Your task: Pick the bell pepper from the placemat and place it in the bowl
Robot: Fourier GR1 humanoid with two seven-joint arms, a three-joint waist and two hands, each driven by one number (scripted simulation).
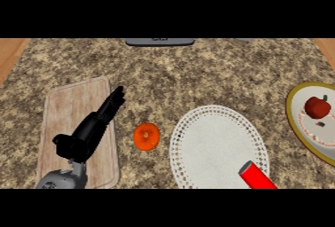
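Bell pepper (318,107) in bowl (296,116), left robot hand (91,128) open, no legible writing

Below me spreads my speckled brown-and-beige granite counter (196,75), flanked at the far left and far right corners by strips of warm wooden surface (9,53), with a dark grey flat object (160,41) at its far edge, all evenly lit.

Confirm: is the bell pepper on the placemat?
No, the bell pepper sits in the bowl at the right edge, apart from the white placemat.
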